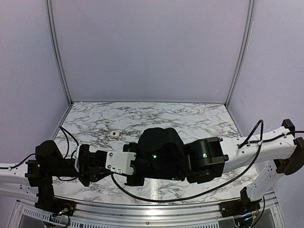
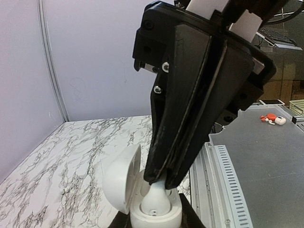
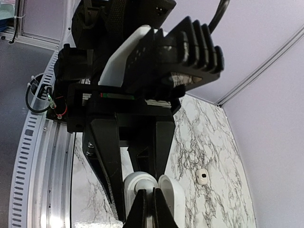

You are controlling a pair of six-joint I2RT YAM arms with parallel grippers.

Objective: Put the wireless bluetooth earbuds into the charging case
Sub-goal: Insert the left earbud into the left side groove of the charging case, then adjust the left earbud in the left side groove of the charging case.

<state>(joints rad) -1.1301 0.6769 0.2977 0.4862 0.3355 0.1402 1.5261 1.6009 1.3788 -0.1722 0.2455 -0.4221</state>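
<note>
The charging case point(image 2: 137, 214) is clamped from both sides by the left gripper point(image 3: 135, 183), with its lid point(image 2: 121, 183) swung open to one side. The right gripper point(image 2: 161, 179) reaches in from the right side, tilted well over, with its jaws pressed together into a narrow point. That point sits on top of one earbud point(image 2: 154, 202), which is standing in a socket of the case. I honestly can't tell from these views whether the top of the bud is pinched between the jaws or just touched by their tips. My take is that this is the seating step, and the trick is a gentle, straight push down along the socket rather than a shove from the side. The bud looks like it's riding a bit high. The case is only gripped by its walls, so too much force could make it slip or twist in the left jaws. I'd also watch the lid, since it's just beside the right fingers and one nudge could flip it onto them. The squarish white object with a dark dot on the marble table point(image 1: 190, 123), well apart from the case, is too big to be an earbud.
</note>
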